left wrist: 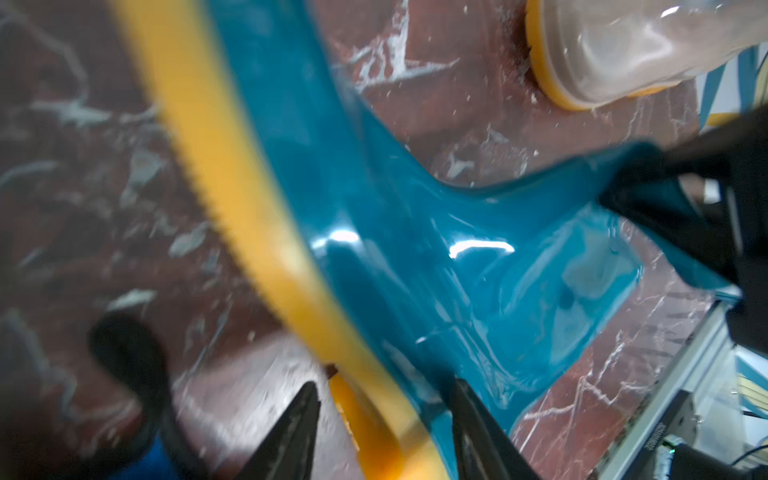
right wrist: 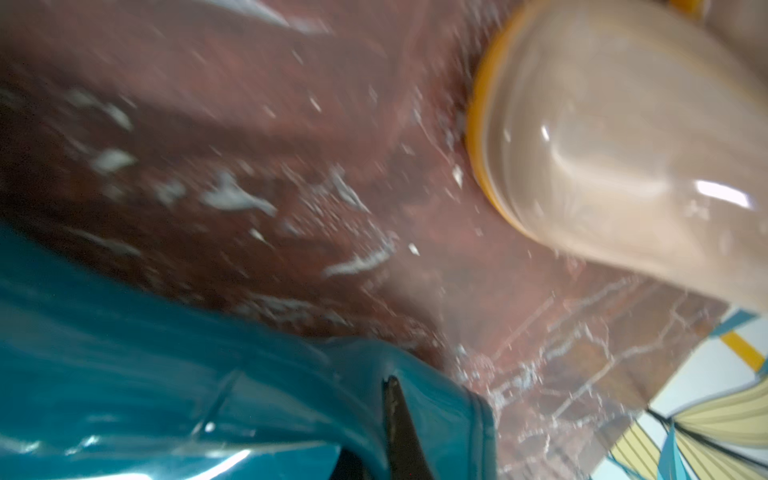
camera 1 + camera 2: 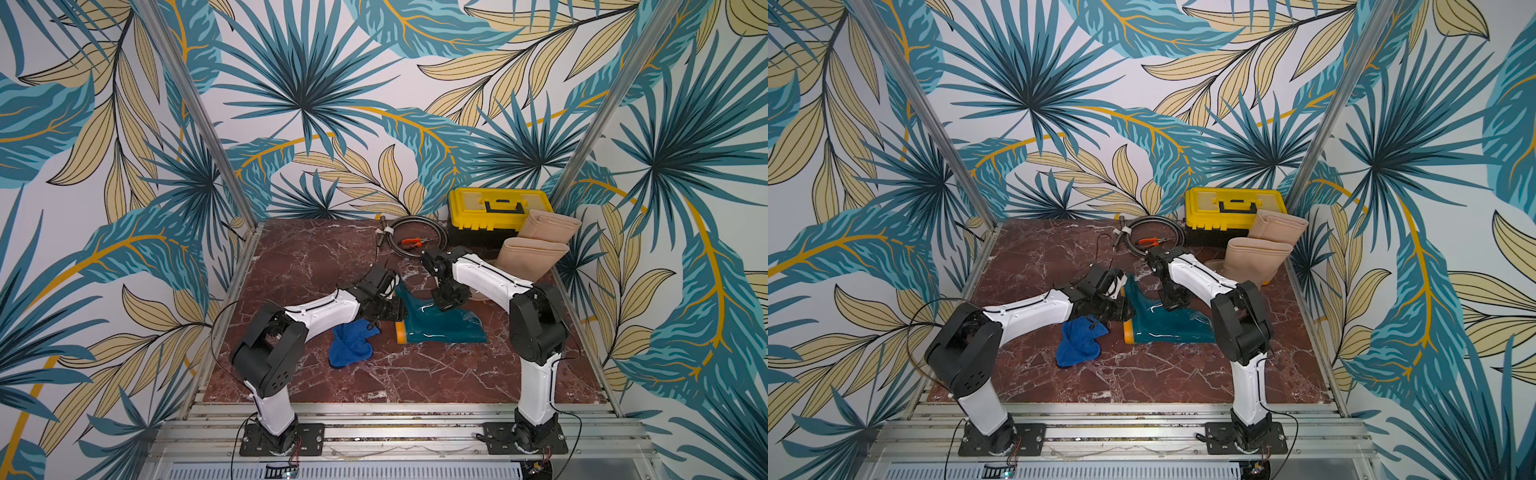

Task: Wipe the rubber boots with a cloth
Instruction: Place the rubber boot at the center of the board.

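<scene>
Right hand (image 3: 448, 305) pinches the teal boot (image 3: 444, 330) by its shaft rim. Left hand (image 1: 384, 384) straddles the yellow sole (image 1: 232, 232), jaws apart (nothing gripped). Cloth (image 3: 349, 349) lies loose, lower centre-left on the surface (image 3: 415, 374). Best to close squarely on the sole.

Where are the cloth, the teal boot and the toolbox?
cloth (image 3: 350, 348): in a top view, its crumpled middle.
teal boot (image 3: 449, 330): in a top view, its flat-lying shaft.
toolbox (image 3: 465, 205): in a top view, its yellow lid.
</scene>
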{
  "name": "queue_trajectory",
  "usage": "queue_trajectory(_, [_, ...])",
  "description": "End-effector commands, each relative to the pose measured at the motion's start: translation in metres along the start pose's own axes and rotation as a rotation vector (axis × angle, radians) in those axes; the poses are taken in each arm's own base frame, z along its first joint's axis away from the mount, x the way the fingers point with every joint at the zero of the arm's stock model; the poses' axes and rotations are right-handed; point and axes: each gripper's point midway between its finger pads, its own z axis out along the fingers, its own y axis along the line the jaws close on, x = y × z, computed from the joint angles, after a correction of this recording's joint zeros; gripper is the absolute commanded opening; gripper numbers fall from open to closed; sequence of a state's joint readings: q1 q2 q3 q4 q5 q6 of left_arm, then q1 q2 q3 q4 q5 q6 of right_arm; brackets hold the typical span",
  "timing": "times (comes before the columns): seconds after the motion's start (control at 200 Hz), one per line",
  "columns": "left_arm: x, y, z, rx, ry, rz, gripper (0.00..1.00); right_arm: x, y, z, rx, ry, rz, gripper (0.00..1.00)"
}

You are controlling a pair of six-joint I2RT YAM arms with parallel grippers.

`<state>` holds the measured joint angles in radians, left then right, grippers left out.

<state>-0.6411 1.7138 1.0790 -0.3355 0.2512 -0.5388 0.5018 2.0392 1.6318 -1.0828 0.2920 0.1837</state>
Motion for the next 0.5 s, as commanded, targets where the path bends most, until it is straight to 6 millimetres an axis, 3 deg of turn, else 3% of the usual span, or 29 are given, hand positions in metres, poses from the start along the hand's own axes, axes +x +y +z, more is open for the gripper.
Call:
queue_trajectory(0.0, [0.006, 0.018, -0.014, -0.074, -0.015, -0.046, 0.60, -0.010, 0.017, -0.008, -0.035, -0.046, -0.020, 0.10])
queue_trajectory(0.08, [-0.001, 0.036, -0.028, -0.112, -0.029, -0.082, 0.62, -0.009, 0.016, -0.019, -0.053, -0.071, 0.029, 0.20])
queue_trajectory(0.16, [-0.008, 0.052, -0.047, -0.155, -0.059, -0.108, 0.65, -0.004, 0.010, -0.031, -0.057, -0.093, 0.086, 0.50])
queue_trajectory(0.21, [-0.011, 0.060, -0.061, -0.184, -0.083, -0.111, 0.66, 0.000, 0.007, -0.037, -0.061, -0.100, 0.121, 0.59])
queue_trajectory(0.385, [-0.010, 0.084, -0.108, -0.262, -0.171, -0.149, 0.70, -0.001, -0.002, -0.065, -0.073, -0.167, 0.227, 0.72])
queue_trajectory(0.496, [-0.003, 0.113, -0.143, -0.354, -0.265, -0.236, 0.72, -0.019, 0.024, -0.097, -0.088, -0.302, 0.162, 0.78])
